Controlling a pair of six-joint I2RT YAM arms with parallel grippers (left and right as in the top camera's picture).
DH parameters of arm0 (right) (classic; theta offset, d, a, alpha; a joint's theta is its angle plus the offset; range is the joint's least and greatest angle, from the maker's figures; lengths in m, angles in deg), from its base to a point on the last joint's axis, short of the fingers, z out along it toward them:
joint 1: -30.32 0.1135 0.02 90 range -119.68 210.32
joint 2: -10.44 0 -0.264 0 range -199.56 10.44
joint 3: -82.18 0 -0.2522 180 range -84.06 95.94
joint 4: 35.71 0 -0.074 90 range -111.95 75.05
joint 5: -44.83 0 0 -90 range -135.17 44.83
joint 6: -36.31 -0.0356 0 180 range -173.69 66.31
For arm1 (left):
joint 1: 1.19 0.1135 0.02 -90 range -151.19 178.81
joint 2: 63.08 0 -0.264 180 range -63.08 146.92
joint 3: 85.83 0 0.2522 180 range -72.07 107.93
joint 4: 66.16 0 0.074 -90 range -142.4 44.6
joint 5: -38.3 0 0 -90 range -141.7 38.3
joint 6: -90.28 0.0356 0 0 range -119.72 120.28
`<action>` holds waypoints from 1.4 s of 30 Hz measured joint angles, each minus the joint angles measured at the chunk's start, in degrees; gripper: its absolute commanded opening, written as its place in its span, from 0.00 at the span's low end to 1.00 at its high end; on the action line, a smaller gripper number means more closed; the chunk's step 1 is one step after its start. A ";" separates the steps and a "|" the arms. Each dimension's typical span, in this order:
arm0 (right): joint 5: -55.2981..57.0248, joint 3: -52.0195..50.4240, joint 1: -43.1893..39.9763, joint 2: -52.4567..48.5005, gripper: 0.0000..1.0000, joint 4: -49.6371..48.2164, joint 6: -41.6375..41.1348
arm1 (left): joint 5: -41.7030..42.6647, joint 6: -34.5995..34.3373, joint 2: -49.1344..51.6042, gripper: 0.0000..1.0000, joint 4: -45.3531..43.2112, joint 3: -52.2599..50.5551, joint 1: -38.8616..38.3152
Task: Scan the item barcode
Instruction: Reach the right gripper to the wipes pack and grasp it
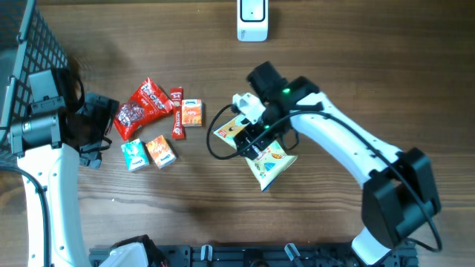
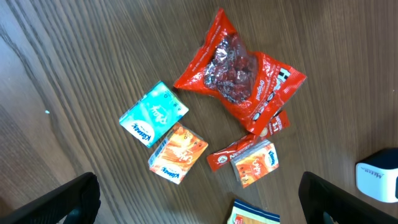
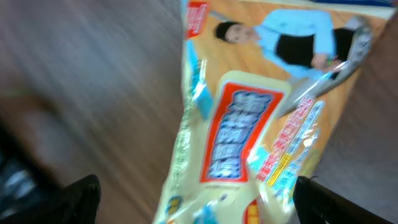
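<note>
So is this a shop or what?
More likely a pretend checkout set up for robot practice: a white scanner sits at the far side of a wooden table, and snack packets like the red bag and the yellow packet lie on it.

The scanner (image 1: 251,20) stands at the worktop (image 1: 371,59) edge, 12 o'clock. The snack packet (image 1: 276,165) lies near centre, beneath the right tool (image 1: 256,143). The candy bag (image 1: 142,109) lies well apart at its 9 o'clock. Two small boxes (image 1: 134,155) sit side by side at the bag's 6 o'clock. A third box (image 1: 191,113) and a bar (image 1: 177,122) sit at its 3 o'clock.
</note>
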 measured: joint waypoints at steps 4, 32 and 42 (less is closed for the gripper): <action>5.16 0.00 1.57 -2.43 1.00 -1.57 -1.55 | 0.00 0.00 0.00 1.00 0.07 0.00 0.00; 8.68 -1.40 1.25 -10.05 0.04 -10.47 -3.30 | 0.00 0.00 0.00 1.00 0.09 0.00 0.00; 1.73 -0.13 1.14 -9.92 0.04 -7.10 -3.23 | 0.00 0.02 0.00 1.00 0.11 0.00 0.00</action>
